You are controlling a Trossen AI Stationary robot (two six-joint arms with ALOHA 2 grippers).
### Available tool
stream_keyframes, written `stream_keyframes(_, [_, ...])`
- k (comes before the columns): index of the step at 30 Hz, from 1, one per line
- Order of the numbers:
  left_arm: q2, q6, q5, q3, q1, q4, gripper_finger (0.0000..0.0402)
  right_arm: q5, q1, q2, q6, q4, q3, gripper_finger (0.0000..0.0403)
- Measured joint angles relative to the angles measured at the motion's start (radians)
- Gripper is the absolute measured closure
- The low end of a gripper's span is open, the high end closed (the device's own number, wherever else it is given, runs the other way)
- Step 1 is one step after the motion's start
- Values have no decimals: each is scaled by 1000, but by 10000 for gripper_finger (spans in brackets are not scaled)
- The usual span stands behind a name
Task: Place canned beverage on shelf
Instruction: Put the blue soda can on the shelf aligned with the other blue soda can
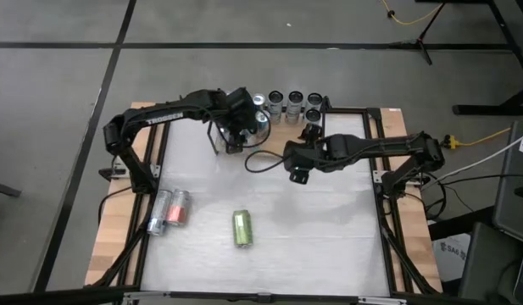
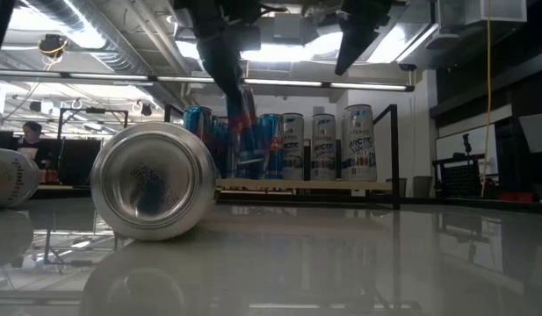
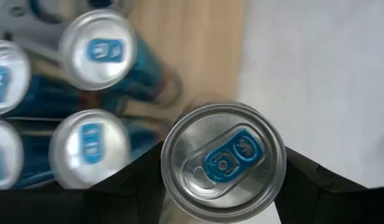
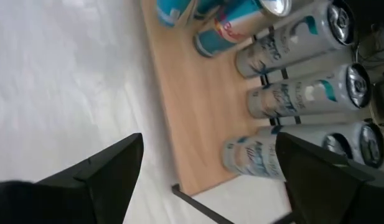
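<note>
A green can (image 1: 243,228) lies on its side on the near part of the tabletop (image 1: 329,237), with two more cans (image 1: 169,210) lying off to its left. Farther back, the right hand (image 1: 297,172) hovers with its fingers apart, holding nothing. At the far edge, the left hand (image 1: 238,129) is clamped on an upright blue can (image 3: 223,163) over the left end of the shelf (image 4: 185,118), beside the cans standing there.
</note>
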Motion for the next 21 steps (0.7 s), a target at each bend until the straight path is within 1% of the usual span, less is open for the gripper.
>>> stream_keyframes(4, [23,37,-13,47,17,-47,188,-1,-11,-30,-18,-31,0,47])
stream_keyframes(11, [24,68,-8,47,50,-80,188,9,-17,-49,-16,-81,0,47])
stream_keyframes(15, [26,71,-9,47,67,-105,188,-6,-17,-49,-16,-82,-1,47])
stream_keyframes(21, [30,94,-8,11,73,-104,188,-11,-17,-49,-15,-77,-1,47])
